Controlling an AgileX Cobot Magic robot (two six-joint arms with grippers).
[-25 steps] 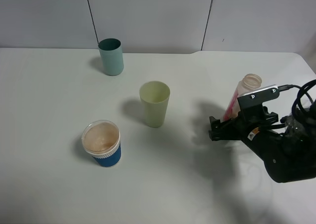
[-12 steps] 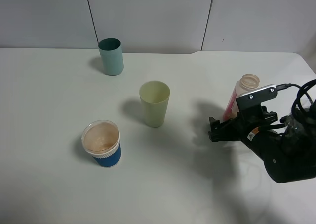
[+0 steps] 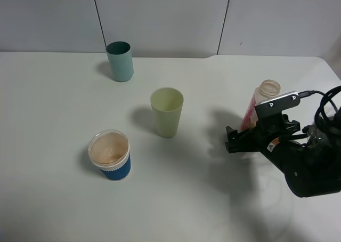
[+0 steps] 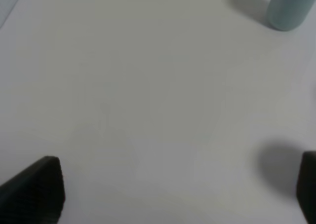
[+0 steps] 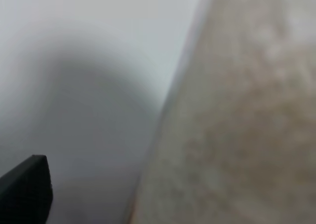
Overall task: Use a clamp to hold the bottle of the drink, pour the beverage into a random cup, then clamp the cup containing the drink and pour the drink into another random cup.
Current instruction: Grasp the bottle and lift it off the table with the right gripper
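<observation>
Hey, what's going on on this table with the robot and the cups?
The drink is still in the bottle. The yellow-green cup looks empty, and the teal cup stands at the back. The right gripper hovers open close beside the bottle, not clamped on it. The left gripper is open over the table, holding nothing.

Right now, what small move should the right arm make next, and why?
Probably ease the right end effector across to the small translucent plastic bottle with the red-pink label until its open jaws straddle it. That bottle looks ungripped, close beside the end effector, and the pale yellow-green tapered plastic cup shows no drink yet.
</observation>
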